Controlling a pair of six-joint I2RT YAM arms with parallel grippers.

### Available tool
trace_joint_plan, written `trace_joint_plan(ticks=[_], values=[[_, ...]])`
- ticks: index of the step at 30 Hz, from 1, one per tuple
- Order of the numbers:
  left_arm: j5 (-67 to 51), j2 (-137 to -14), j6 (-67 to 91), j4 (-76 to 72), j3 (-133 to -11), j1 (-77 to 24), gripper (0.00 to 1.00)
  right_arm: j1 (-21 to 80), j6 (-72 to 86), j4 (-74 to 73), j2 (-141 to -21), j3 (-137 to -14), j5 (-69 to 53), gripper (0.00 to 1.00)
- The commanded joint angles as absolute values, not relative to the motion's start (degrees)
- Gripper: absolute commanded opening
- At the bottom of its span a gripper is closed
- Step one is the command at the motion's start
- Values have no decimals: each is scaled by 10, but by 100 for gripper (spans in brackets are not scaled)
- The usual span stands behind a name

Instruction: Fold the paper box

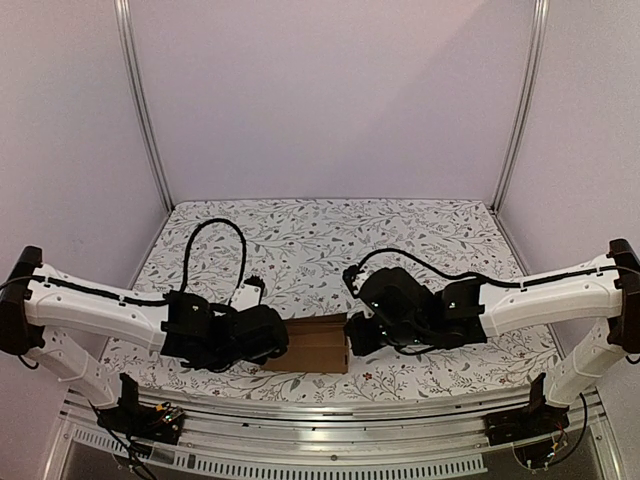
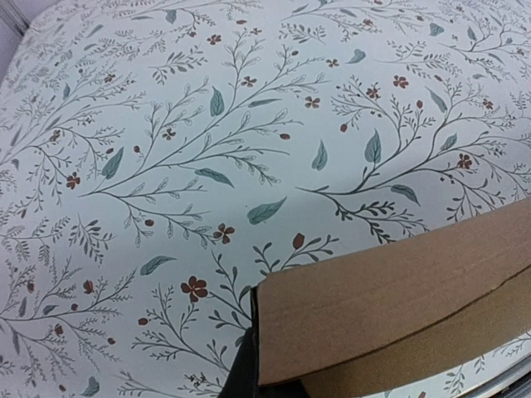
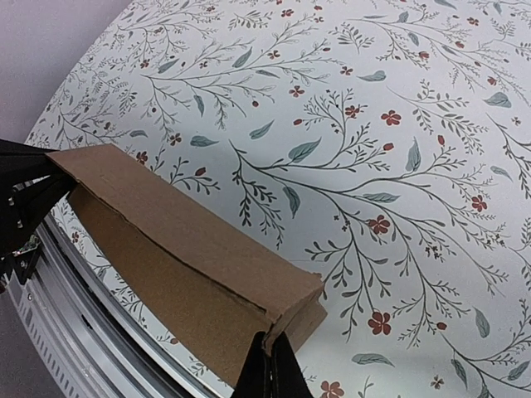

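Paper box point(image 1: 316, 345) is partly folded up, at the near edge of the floral surface point(image 1: 320, 240) between both arms. Left tool point(image 1: 278, 340) pinches one end, right tool point(image 1: 352, 335) is clamped on the other.

1 paper box point(image 1: 313, 345), 2 arms, left arm point(image 1: 95, 305) and right arm point(image 1: 545, 295), 2 grippers, left gripper point(image 1: 283, 346) and right gripper point(image 1: 352, 336), 1 table point(image 1: 320, 235) with floral cover, 2 metal uprights point(image 1: 145, 110) at back corners, 2 black cable loops point(image 1: 215, 232), one per arm
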State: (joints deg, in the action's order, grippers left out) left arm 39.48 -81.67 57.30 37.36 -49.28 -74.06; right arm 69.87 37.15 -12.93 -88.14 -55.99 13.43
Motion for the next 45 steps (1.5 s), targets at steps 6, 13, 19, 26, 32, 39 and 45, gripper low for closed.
trace_joint_plan(ticks=[6,13,19,26,32,39,45], values=[[358,-838,569,343,-500,-775,0,687,427,-47,-862,-577,107,0],[365,-834,573,343,-494,-780,0,683,442,-45,-868,-581,92,0],[368,-834,574,343,-495,-781,0,679,453,-45,-867,-582,83,0],[370,-834,574,343,-494,-782,0,674,455,-47,-861,-580,76,0],[370,-836,575,343,-495,-783,0,673,457,-46,-855,-580,70,0],[372,-844,575,343,-499,-784,0,668,463,-48,-847,-579,57,0],[376,-847,574,342,-501,-786,0,665,471,-47,-850,-582,48,0]])
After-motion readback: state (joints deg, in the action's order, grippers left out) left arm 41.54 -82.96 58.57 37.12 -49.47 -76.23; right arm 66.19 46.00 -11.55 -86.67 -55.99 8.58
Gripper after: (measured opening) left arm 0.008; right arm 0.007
